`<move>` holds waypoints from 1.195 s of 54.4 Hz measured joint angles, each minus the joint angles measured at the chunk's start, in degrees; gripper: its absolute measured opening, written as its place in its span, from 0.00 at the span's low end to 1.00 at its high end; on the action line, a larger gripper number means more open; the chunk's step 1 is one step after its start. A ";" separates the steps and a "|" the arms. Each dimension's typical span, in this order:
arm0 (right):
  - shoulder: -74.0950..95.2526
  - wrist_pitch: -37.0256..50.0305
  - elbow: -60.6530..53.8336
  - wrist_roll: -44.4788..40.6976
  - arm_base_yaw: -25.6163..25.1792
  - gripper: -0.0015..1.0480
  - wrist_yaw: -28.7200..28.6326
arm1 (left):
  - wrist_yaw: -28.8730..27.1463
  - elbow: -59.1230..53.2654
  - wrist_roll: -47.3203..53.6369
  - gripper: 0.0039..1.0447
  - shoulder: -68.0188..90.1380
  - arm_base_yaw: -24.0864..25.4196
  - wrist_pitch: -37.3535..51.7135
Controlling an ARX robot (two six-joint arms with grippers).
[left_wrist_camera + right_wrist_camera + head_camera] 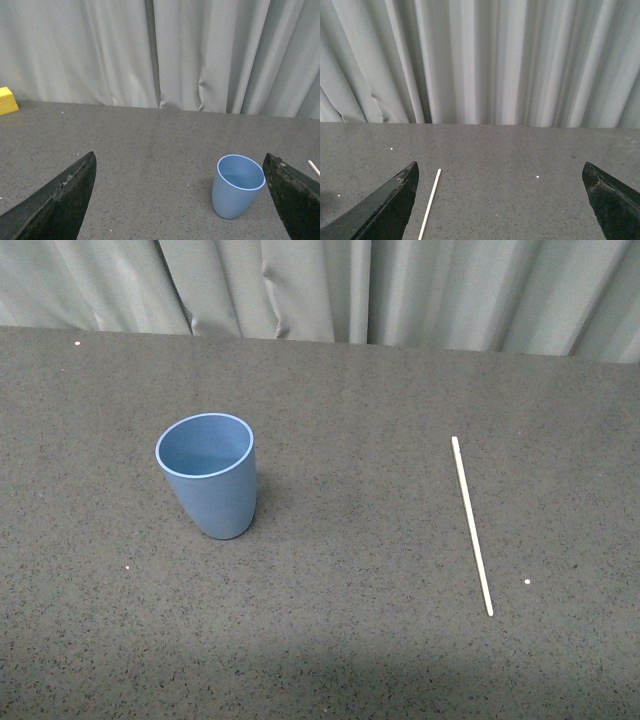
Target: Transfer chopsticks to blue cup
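Observation:
The blue cup (208,476) stands upright and empty on the dark grey table, left of centre in the front view. The chopsticks (471,525), one thin cream-white stick, lie flat on the table to the right, well apart from the cup. Neither arm shows in the front view. My left gripper (180,200) is open, its dark fingers wide apart, with the blue cup (236,186) ahead near one finger. My right gripper (500,200) is open too, nothing between its fingers; the chopsticks (430,202) lie just beside one finger.
Grey-green curtains (330,285) hang behind the table's far edge. A yellow block (7,100) sits at the far side of the table in the left wrist view. Small white specks (527,582) dot the tabletop (340,640).

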 joint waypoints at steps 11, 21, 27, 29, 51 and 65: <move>0.00 0.00 0.00 0.00 0.00 0.91 0.00 | -0.02 0.00 0.00 0.94 0.00 0.00 0.00; 0.00 0.00 0.00 0.00 0.00 0.91 0.00 | -0.02 0.00 0.00 0.94 0.00 0.00 0.00; 0.00 0.00 0.00 0.00 0.00 0.91 0.00 | -0.02 0.00 0.00 0.94 0.00 0.00 0.00; 0.00 0.00 0.00 0.00 0.00 0.91 0.00 | -0.02 0.00 0.00 0.94 0.00 0.00 0.00; 0.00 0.00 0.00 0.00 0.00 0.91 0.00 | 0.00 0.00 0.00 0.94 0.00 0.00 0.00; 0.00 0.00 0.00 0.00 0.00 0.91 0.00 | -0.02 0.00 0.00 0.94 0.00 0.00 0.00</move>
